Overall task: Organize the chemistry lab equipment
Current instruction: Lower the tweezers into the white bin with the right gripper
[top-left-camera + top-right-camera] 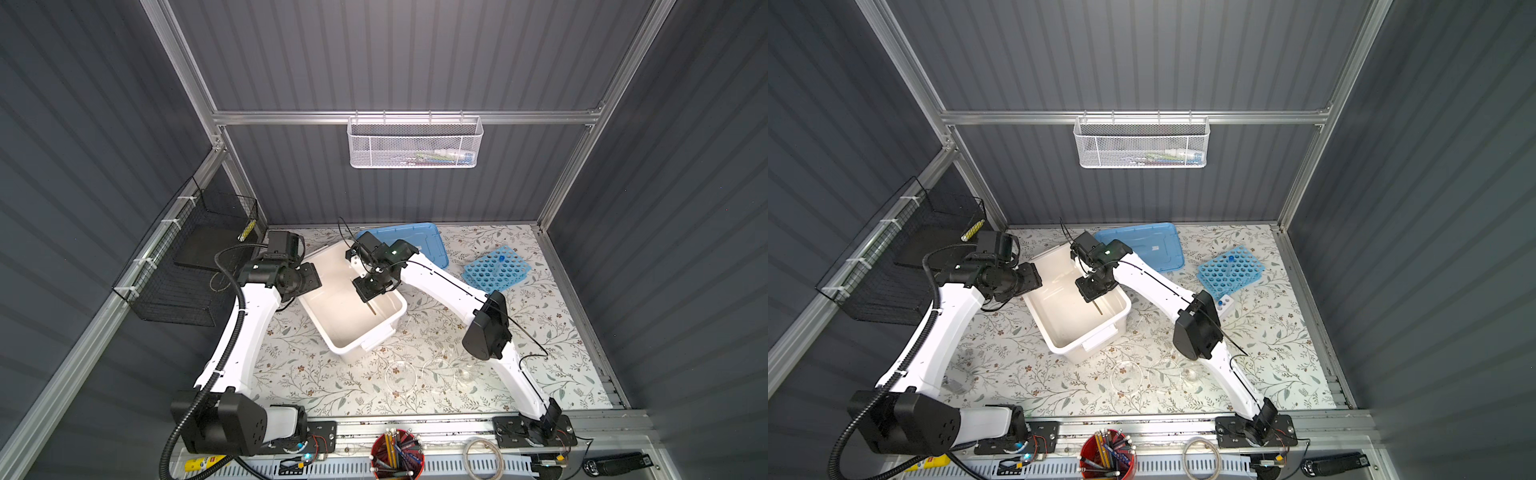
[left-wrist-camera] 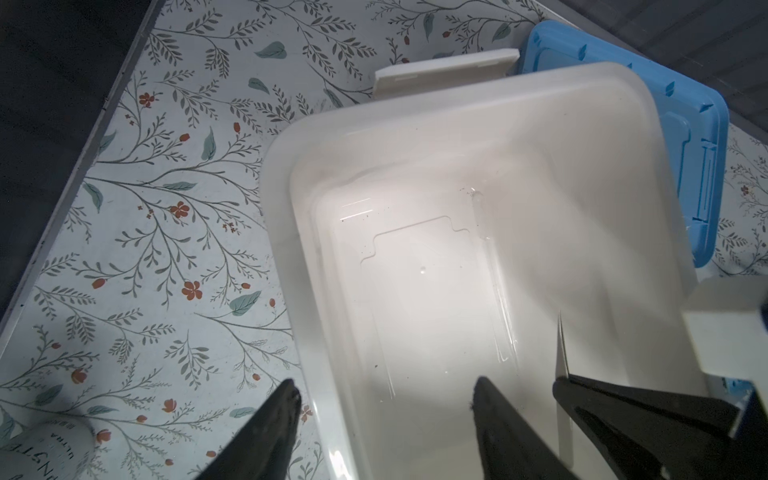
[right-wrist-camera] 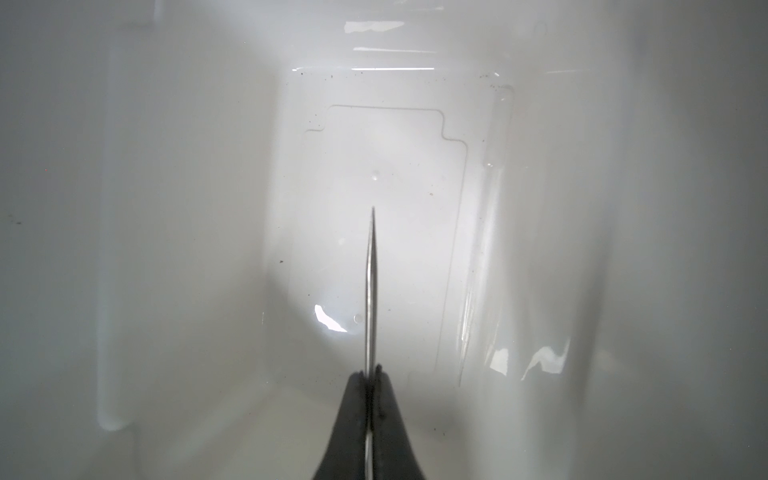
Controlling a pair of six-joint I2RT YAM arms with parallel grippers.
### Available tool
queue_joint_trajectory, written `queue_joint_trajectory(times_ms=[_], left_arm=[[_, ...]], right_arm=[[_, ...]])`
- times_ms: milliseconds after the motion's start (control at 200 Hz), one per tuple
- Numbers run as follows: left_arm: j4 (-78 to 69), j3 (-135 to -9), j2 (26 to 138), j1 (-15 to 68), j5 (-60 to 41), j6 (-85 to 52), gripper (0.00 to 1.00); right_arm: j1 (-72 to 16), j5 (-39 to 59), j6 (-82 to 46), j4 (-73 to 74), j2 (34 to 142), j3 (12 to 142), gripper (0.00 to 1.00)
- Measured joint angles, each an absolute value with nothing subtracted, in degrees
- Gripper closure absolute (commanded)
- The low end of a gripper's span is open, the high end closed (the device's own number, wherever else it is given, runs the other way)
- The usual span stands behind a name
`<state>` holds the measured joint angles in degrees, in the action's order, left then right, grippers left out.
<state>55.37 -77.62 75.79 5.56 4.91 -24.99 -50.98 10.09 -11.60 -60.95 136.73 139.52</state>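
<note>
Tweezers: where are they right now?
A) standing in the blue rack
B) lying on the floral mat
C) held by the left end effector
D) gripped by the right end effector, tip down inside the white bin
D: in the right wrist view the right end effector is shut on the tweezers, and the walls of the white bin stand on all sides of the tip.

Gleaming glossy and smooth across the white plastic bin (image 2: 457, 124), catching glare on its floor. Shining as thin polished metal in the tweezers (image 3: 371, 291). Looking matt black on the right gripper (image 3: 371, 378). Showing smooth blue plastic in the lid (image 2: 698, 137) and tube rack (image 1: 496, 269), clear glass in the dishes (image 1: 401, 376), a smooth printed sheet over the table (image 2: 166, 208).
</note>
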Motion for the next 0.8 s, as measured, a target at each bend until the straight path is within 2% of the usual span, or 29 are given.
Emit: queue_joint_trajectory(times_ms=[470,800], left_arm=[[61.3,-84.0,79.9,5.5,6.9,-23.0,0.33],[62.1,-86.5,82.8,5.5,6.8,-21.2,0.33]], right_arm=[[-51.0,11.0,-12.7,-61.4,138.7,139.9,1.00],[-50.0,6.6,-11.5,-64.8,140.3,139.9,1.00]])
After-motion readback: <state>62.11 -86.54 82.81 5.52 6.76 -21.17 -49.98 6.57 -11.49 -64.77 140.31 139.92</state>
